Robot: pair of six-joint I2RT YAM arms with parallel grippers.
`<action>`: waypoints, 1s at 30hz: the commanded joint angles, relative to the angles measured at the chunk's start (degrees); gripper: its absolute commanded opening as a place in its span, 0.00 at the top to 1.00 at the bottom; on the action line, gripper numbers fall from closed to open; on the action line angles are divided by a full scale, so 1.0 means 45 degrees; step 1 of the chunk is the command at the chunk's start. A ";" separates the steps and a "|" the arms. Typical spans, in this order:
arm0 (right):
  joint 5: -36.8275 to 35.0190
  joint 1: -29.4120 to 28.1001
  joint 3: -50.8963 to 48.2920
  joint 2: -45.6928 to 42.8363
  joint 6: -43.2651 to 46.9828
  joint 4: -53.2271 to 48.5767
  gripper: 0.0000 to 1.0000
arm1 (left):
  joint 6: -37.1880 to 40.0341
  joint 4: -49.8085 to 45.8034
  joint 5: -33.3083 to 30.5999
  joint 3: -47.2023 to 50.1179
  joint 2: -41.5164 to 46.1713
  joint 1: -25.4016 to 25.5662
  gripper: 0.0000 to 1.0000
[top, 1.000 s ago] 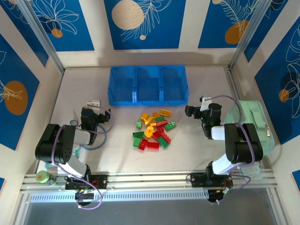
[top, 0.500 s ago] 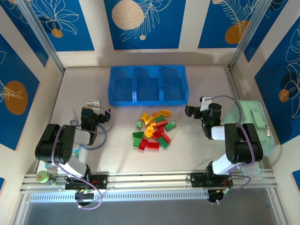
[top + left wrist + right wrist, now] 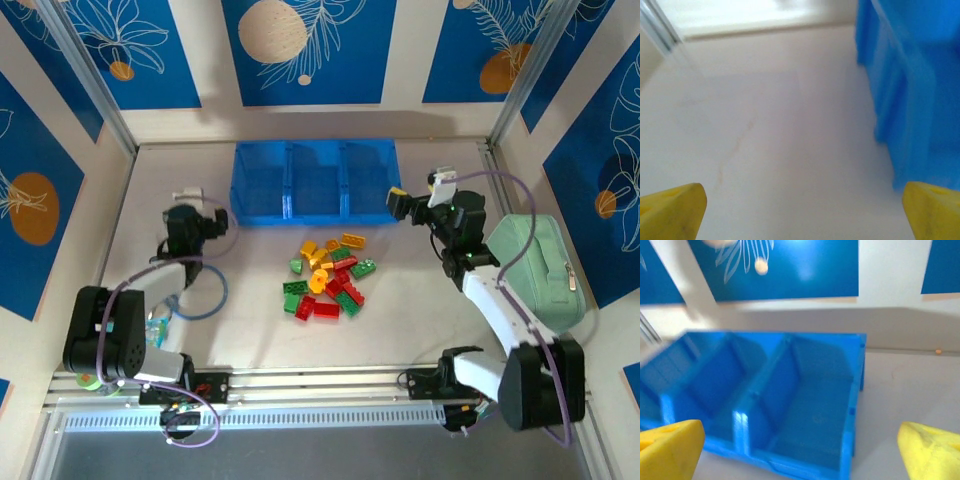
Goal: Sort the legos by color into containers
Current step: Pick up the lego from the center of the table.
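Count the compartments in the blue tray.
3, side by side in the tray: the left compartment, the middle compartment and the right compartment. None looks hidden.

Left wrist view blurred; blue tray (image 3: 910, 90) cut off at right edge. Right wrist view: tray's left end cropped. Overhead: legos (image 3: 328, 280) overlap, count unclear; mint case (image 3: 540, 260) partly hidden by right arm (image 3: 495, 300).

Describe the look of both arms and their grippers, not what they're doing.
Both arms are chunky black joint housings and white links, the left arm and right arm alike, with lilac cables looping along them. The left gripper and right gripper have blunt yellow fingertips.
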State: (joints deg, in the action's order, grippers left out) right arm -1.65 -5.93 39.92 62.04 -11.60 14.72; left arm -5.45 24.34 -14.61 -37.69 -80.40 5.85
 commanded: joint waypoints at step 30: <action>0.1554 -0.1961 0.2755 0.1643 -0.3831 -0.9660 0.13 | -0.6104 -0.9490 0.3377 -0.3028 -0.0517 0.7006 0.19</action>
State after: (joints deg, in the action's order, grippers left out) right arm 3.14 -14.02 52.86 69.36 -28.77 -26.85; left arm -32.08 -19.35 -2.50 -47.64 -79.40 36.47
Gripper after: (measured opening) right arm 0.880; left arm 0.819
